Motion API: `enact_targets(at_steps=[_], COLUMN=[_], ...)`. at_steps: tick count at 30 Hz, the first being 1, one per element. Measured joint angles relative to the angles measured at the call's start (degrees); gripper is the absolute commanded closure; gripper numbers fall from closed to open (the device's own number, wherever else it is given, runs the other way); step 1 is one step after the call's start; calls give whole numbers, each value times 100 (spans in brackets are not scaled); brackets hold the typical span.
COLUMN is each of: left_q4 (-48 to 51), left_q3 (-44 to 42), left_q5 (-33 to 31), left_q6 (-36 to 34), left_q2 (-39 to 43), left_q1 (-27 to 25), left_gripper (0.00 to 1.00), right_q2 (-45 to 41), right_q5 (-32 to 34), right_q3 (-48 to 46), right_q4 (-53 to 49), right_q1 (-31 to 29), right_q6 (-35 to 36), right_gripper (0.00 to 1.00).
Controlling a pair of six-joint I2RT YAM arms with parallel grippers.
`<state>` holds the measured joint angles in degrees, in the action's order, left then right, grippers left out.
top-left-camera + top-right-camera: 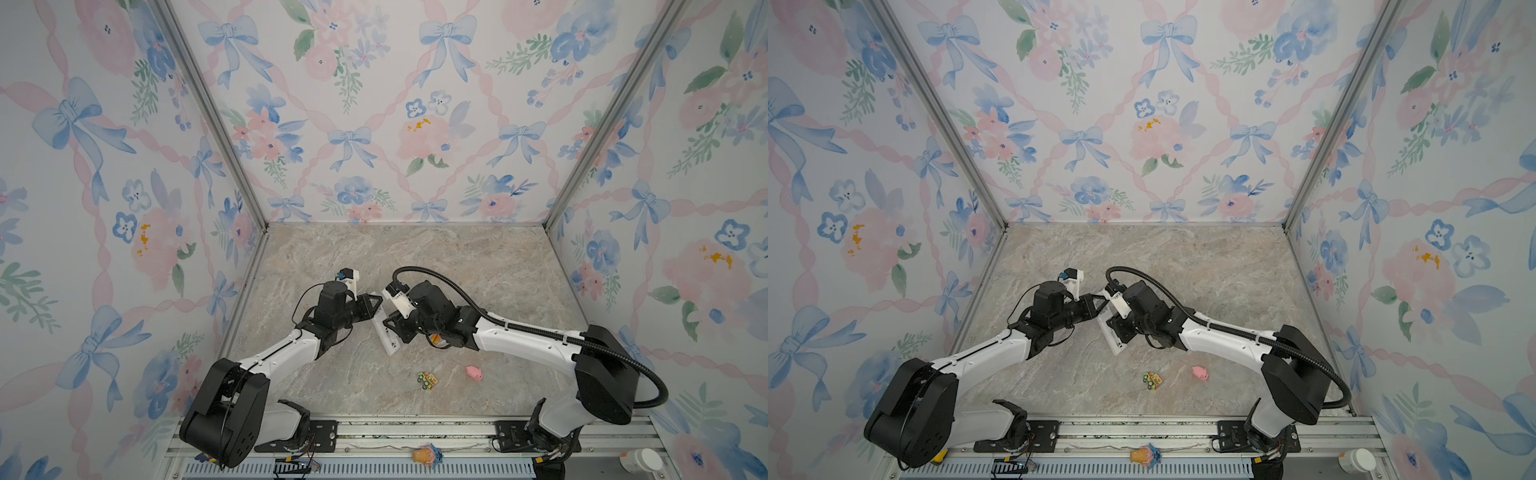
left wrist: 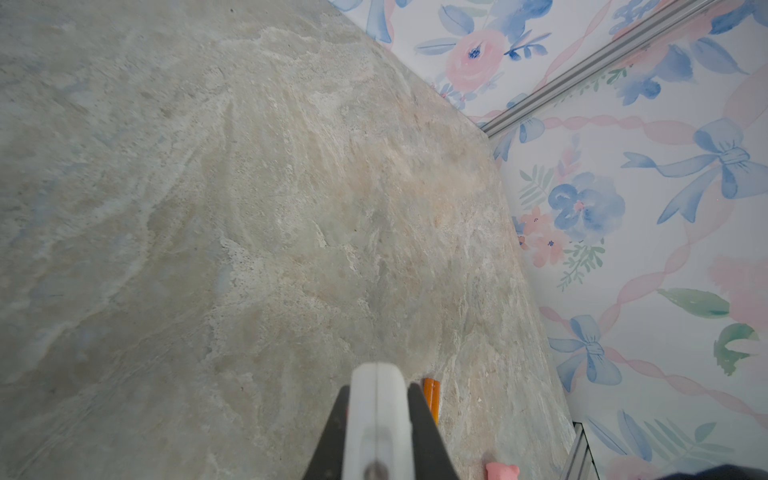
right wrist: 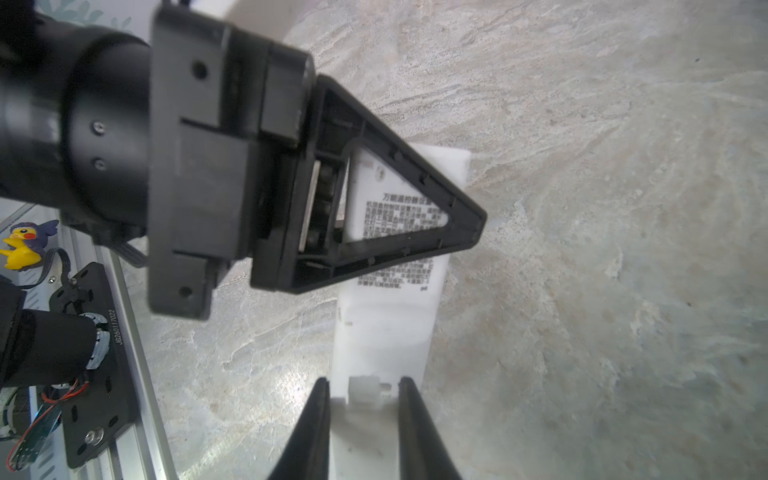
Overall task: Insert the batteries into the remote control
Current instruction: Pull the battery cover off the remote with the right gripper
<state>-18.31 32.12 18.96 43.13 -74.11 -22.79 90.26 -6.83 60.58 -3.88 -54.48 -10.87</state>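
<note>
three papered walls close this stall in, all alike: blue bows, a pink ribbon lattice, pink and blue flowers, green sprigs. the back wall point(image 1: 399, 124) stands well beyond the left gripper point(image 1: 378, 302) and right gripper point(image 1: 387, 325). the left wall point(image 1: 83, 208) and right wall point(image 1: 685, 208) rise out past either one. bare metal posts point(image 1: 217, 120) run up the two back corners. under the grippers spreads a marble-look floor point(image 1: 415, 257), beige and grey, veined. on their near side a metal rail point(image 1: 415, 432) edges it. the light is soft and even, with a pale sheen point(image 3: 291, 386) on the stone.
</note>
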Motion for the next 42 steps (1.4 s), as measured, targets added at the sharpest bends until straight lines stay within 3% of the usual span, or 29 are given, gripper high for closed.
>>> enact_targets(at_steps=[14,26,42], left_q4=[-4,133,516], left_q3=[-216,-507,-640], left_q5=[-101,-120,-166], left_q6=[-111,-326,-562], left_q2=[-96,380,787], left_q1=[223,610,793], left_gripper=[100,100,100], right_q2=[-374,-529,136], right_q5=[304,584,669], right_q3=[39,0,17], right_q4=[-481,-911,-1104], right_q1=[155,345,459], right_q6=[216,367,367], right_gripper=[79,78,78])
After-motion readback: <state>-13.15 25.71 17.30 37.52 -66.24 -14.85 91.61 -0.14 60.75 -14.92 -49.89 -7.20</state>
